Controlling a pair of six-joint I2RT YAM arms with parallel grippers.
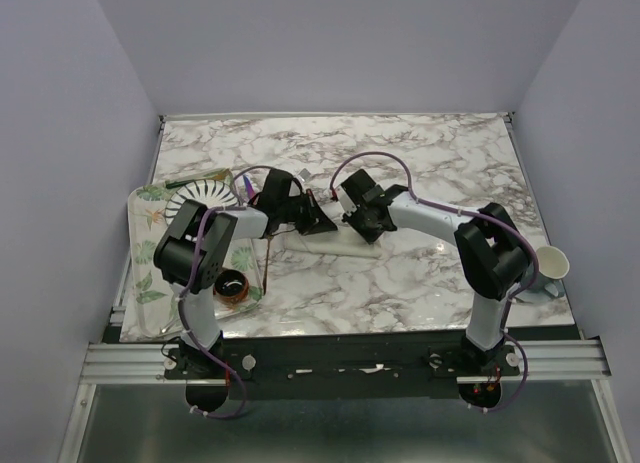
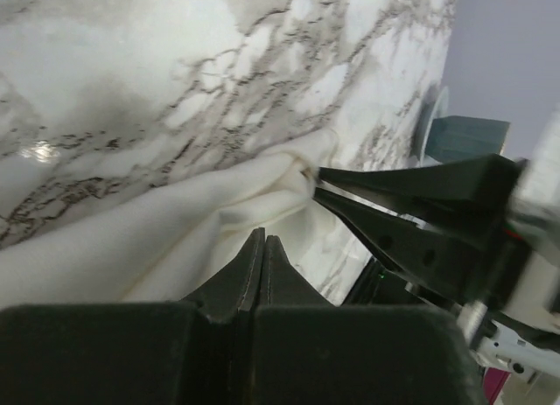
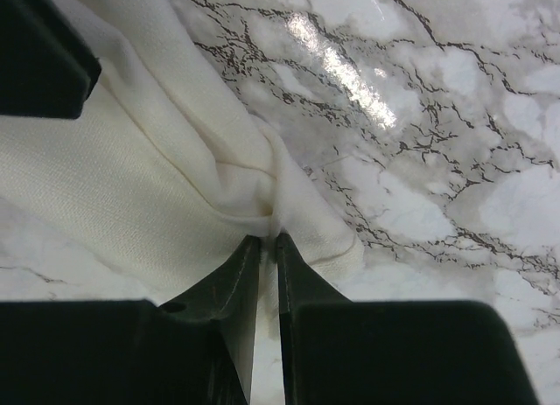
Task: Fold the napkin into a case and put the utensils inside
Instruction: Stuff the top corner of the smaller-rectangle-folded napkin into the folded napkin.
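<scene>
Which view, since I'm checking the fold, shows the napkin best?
Right wrist: the napkin is close up, with its weave and the bunched corner pinched by the right end effector clear. The left wrist view shows creased cloth from the side; the top view shows only a small pale strip.

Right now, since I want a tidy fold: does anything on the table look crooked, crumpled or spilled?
Yes. The napkin is not lying flat: one end is gathered into deep wrinkles where the right gripper pinches it against the table. Nothing looks spilled or damaged.
</scene>
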